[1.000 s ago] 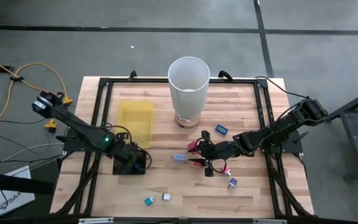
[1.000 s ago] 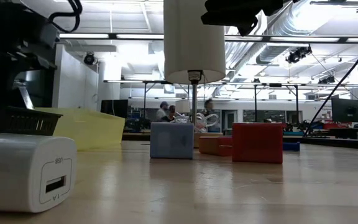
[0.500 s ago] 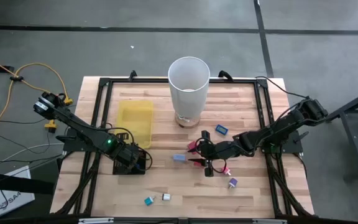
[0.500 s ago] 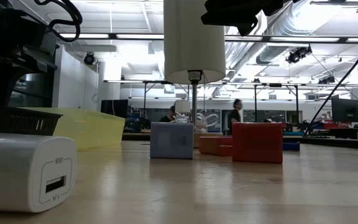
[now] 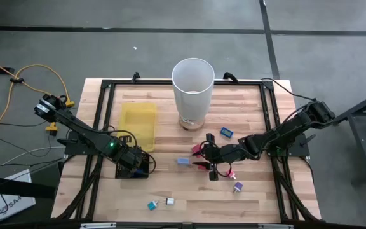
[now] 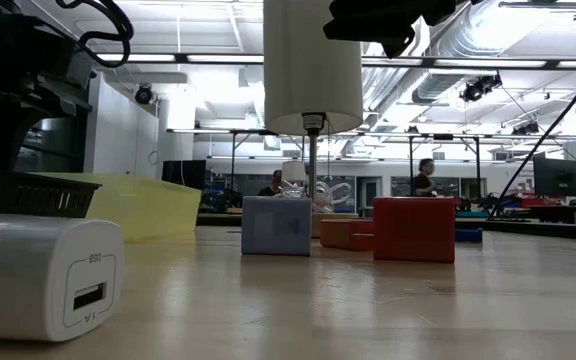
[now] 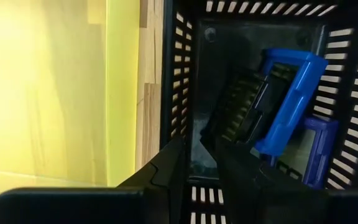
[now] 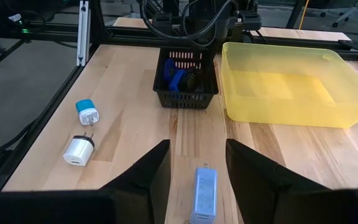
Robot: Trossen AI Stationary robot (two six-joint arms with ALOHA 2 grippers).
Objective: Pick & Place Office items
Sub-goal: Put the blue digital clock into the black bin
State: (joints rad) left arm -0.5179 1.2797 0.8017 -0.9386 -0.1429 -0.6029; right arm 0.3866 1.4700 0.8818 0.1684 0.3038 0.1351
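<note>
Over the small black mesh basket (image 5: 134, 166), the left gripper (image 7: 194, 158) is spreading slightly, having just released; a blue clip (image 7: 288, 99) is lying inside. The right gripper (image 8: 194, 163) is waiting spread, empty, mid-table.

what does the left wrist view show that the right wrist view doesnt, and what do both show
Only the left wrist view looks down into the black mesh basket, showing a blue clip and a purple piece. Only the right wrist view shows the white charger, the teal-topped plug and the light blue piece. Both show the basket and the yellow tray.
</note>
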